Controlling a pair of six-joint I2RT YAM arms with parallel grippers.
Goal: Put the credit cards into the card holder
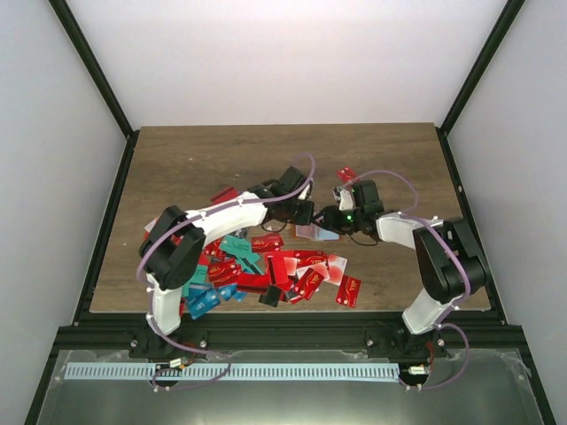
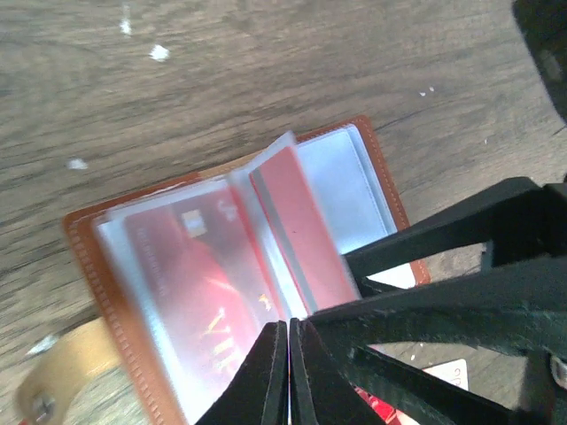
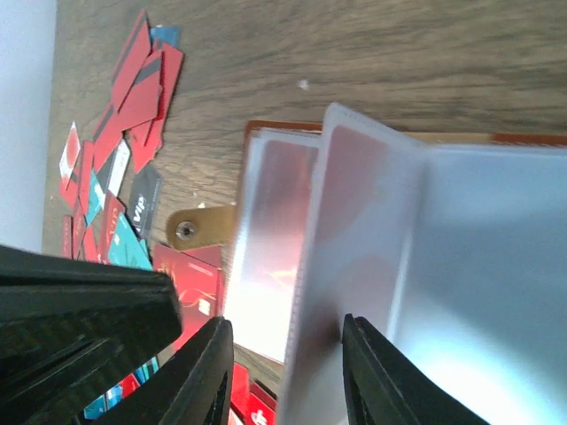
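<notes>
Top external view, status entry: task early-stage, by est. Loose credit cards (image 1: 266,266), thin plastic rectangles, mostly red w/ some teal, blue and black, lie in a spread heap on the brown wood-grain surface (image 1: 195,159), near-left of centre, w/ a few strays apart from it. Qty not countable. Filled, per wrist views: at least two red cards sit in clear sleeves (image 2: 354,186); the other sleeves in sight look vacant. Left to do: nearly the whole heap.

Item: card holder (image 1: 314,232), small flat brown leather-like folding wallet w/ stitched edge. It lies open on the surface just beyond the heap, between the two arms' tips. Inside are pale blue-clear plastic sleeves; one raised leaf (image 3: 354,221) stands up off the stack w/ a red card in it. Tan strap (image 3: 190,228) w/ metal snap sticks out one side.

Grip, left end effector (image 2: 289,341): closed, tips meeting over the sleeves; whether a sleeve edge is nipped between them, cannot tell.
Grip, right end effector (image 3: 285,363): partly apart, fingers either side of the raised leaf, not clamped on it as far as seen. No loose card in either.
</notes>
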